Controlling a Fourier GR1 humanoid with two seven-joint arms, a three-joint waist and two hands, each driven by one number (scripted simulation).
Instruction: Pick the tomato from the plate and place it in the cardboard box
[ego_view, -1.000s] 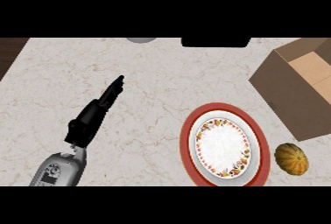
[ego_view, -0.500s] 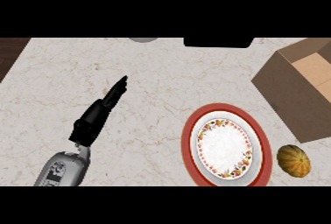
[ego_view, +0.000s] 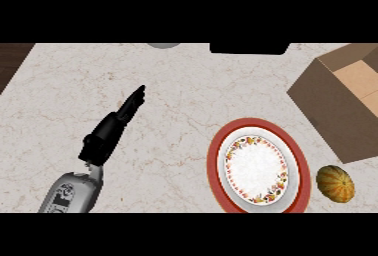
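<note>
Tomato (ego_view: 335, 183) on the table (ego_view: 184, 90), lower right of the frame, just right of the plate (ego_view: 256, 167) and not on it.

The cardboard box (ego_view: 341, 100) stands open at the upper right edge, near the tomato but apart from it. The left hand (ego_view: 117, 125) lies at centre left, fingers straight and pointing toward the top of the frame, holding nothing, well apart from the plate. The plate has a red rim and a floral band.

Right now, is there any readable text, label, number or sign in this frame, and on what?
None readable.
The cardboard box shows plain faces with no print.
The plate rim has a floral pattern, no lettering.
The left forearm casing has dark marks too small to read.
</note>
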